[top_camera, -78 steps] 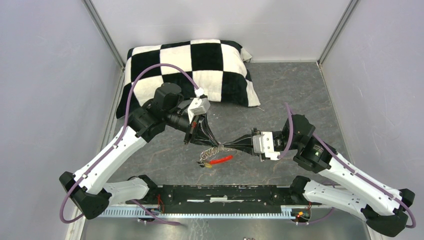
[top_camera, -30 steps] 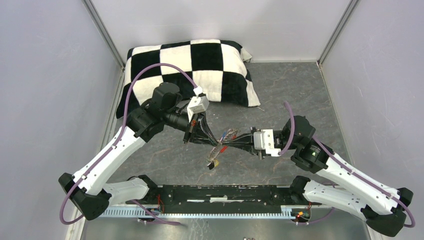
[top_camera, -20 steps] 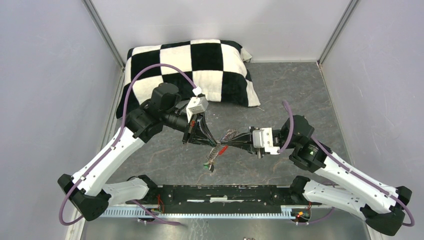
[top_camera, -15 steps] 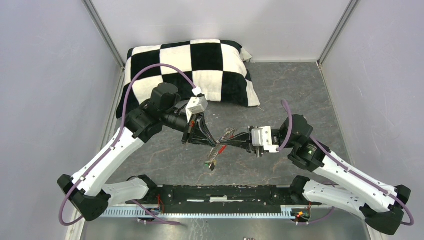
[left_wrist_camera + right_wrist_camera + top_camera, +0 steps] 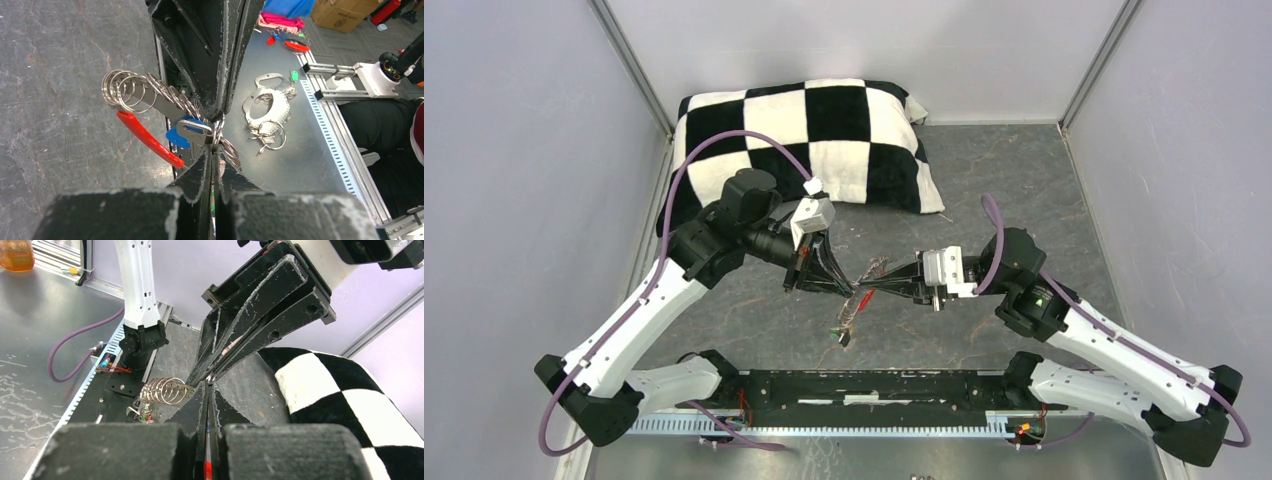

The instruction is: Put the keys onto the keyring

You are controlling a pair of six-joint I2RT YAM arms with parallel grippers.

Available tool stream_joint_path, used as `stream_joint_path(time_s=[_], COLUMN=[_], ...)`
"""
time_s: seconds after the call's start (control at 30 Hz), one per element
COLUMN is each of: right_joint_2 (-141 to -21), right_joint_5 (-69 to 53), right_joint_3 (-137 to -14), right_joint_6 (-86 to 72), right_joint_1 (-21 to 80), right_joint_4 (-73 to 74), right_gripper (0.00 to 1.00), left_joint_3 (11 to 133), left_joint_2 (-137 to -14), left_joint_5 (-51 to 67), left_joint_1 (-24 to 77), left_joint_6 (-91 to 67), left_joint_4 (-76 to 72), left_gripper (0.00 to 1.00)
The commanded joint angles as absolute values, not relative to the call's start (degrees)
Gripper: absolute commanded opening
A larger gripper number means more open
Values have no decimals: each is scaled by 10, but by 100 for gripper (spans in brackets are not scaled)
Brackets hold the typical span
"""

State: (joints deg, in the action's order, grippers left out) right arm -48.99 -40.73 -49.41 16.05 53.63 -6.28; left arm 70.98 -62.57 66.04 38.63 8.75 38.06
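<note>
Both grippers meet tip to tip above the grey table. My left gripper (image 5: 839, 283) is shut on a ring of the keyring (image 5: 216, 134), a chain of silvery rings whose coil (image 5: 124, 91) stands out to the left. My right gripper (image 5: 876, 283) is shut right against it, apparently on the blue key (image 5: 176, 137), whose silver head touches the ring. A long red tag (image 5: 148, 140) hangs beside it and also shows in the top view (image 5: 866, 297). The rest of the chain (image 5: 848, 318) dangles to a green tag (image 5: 838, 334). The coil also shows in the right wrist view (image 5: 165, 390).
A black-and-white checkered pillow (image 5: 814, 140) lies at the back of the table. The black base rail (image 5: 874, 385) runs along the near edge. Spare rings and keys (image 5: 267, 112) lie on the metal bench beyond the table. Purple-grey walls close off both sides.
The ring chain and red tag still hang between the grippers. The right gripper has shifted slightly up and left. The dangling chain has swung.
</note>
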Motion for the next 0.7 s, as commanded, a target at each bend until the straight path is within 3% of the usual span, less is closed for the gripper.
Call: stream_joint_path(time_s=[0.0,0.67], right_joint_2=[-507,-539], right_joint_5=[-376,-440], right_joint_3=[-527,-576], right_joint_6=[150,138], right_joint_1=[539,539], right_joint_4=[-74,-34], right_gripper=[0,0], left_joint_3=[736,740], left_joint_2=[-610,-602], left_joint_5=[677,663], left_joint_1=[392,393], left_joint_6=[127,147], left_joint_4=[380,389], left_gripper=[2,2])
